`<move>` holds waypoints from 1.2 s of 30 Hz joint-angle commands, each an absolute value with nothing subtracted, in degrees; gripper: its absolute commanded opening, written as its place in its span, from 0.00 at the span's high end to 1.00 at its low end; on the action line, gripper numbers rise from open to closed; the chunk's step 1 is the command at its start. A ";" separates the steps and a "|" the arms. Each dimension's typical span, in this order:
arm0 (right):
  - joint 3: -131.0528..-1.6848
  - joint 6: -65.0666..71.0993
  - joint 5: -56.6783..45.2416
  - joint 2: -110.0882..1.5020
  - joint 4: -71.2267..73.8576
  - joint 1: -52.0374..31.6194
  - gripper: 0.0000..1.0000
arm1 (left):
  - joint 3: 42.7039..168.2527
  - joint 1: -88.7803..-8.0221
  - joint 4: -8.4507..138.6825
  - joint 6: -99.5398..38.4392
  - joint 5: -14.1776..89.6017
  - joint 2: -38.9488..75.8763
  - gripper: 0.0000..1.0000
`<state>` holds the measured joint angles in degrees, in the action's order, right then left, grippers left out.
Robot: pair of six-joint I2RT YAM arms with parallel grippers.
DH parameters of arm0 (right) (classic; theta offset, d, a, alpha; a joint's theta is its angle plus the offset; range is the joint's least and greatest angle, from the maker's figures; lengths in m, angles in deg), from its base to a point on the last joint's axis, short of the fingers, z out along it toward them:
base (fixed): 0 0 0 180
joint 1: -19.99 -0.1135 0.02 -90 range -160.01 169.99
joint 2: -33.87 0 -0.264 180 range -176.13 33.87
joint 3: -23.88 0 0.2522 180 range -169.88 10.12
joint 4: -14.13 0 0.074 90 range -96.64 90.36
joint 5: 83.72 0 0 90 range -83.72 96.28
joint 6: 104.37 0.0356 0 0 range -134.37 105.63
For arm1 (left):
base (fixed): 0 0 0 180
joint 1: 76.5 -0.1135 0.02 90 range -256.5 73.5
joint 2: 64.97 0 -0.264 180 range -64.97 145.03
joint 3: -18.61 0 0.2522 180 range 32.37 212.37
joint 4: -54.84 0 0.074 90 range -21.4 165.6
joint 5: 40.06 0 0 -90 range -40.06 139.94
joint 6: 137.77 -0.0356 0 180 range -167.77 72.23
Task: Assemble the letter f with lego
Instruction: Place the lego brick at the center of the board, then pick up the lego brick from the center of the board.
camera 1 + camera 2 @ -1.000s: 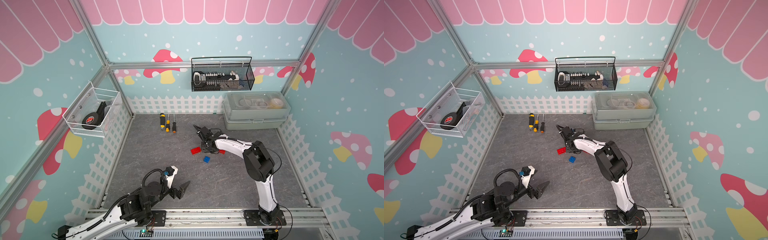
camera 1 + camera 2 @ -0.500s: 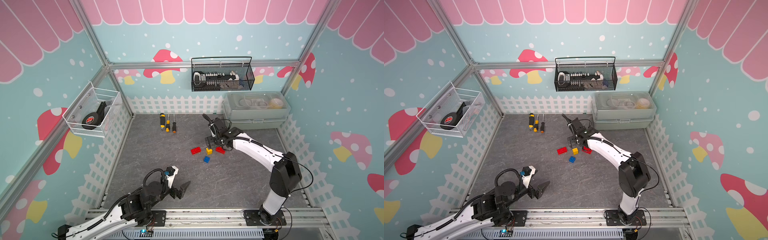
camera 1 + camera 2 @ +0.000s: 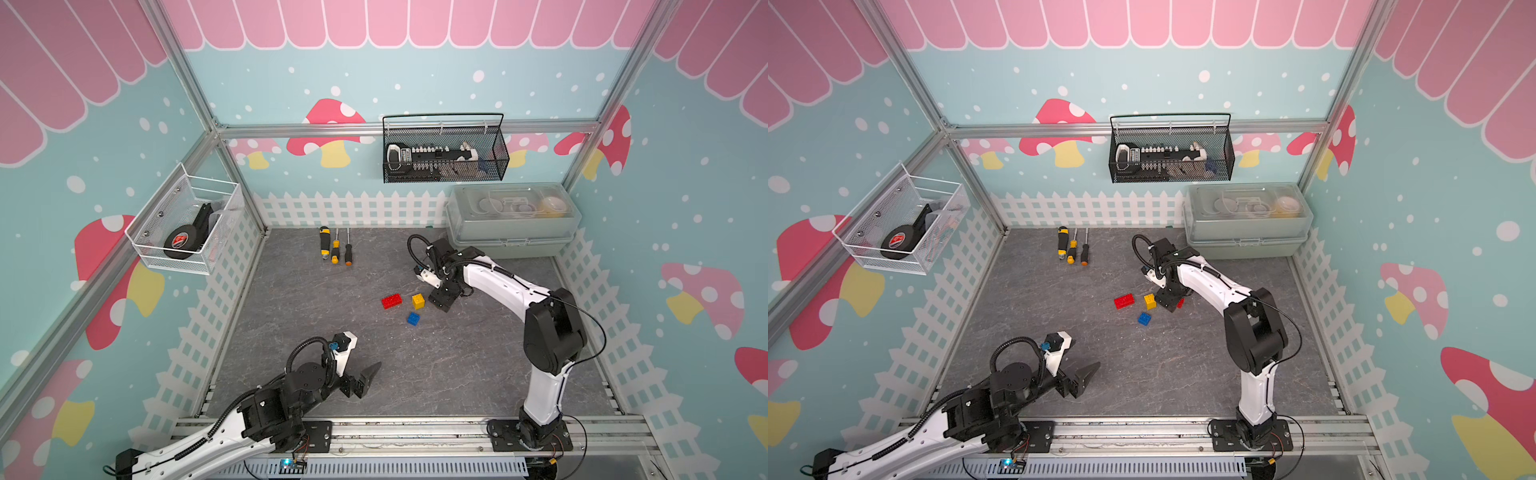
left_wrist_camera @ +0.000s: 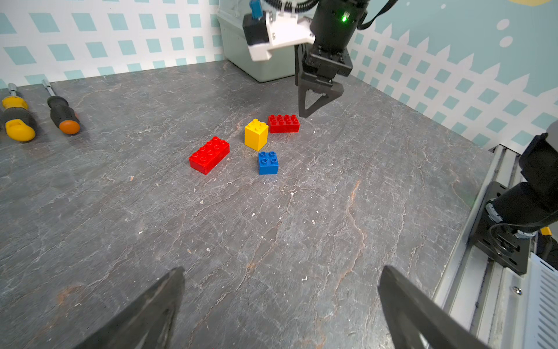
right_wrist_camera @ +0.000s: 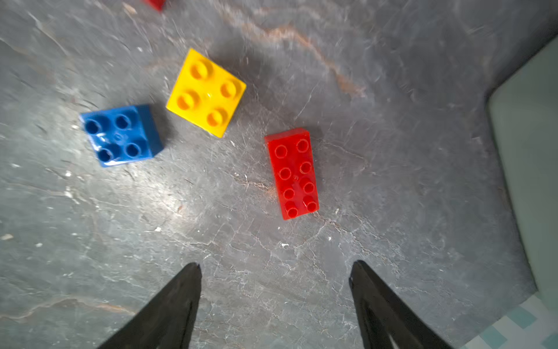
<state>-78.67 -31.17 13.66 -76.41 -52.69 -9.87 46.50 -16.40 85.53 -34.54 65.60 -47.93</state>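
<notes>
In the top right view four bricks lie loose on the surface (image 3: 316,340), none joined, so the f is not begun. The red brick (image 3: 391,301), yellow brick (image 3: 418,301) and blue brick (image 3: 413,318) sit close but apart, probably gathered mid-surface for easy reach. The right end effector (image 3: 442,300) hangs low just beside the yellow brick, covering the second red brick, of which a top view shows only a sliver (image 3: 1180,303). The left end effector (image 3: 363,380) waits near the front rail, spread wide and empty, likely parked clear.

From the left wrist all four bricks stand studs up; the second red brick (image 4: 283,123) lies just behind the yellow one, with the right end effector's tip at its far end.

From the right wrist the fingers (image 5: 169,308) stand well apart with nothing between them; the second red brick lies ahead with its long side in line with the gap, which suits a pinch across its width.

A second ago no yellow brick showed on the surface; it now stands between the red ones. The right end effector has shifted from that spot onto the second red brick, which was then partly covered; the left arm is unchanged.
</notes>
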 commanded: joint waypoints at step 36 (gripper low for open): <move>-92.48 -47.03 2.74 -90.85 -58.96 -4.42 0.39 | 46.35 -16.12 84.63 -35.06 67.15 -45.99 0.01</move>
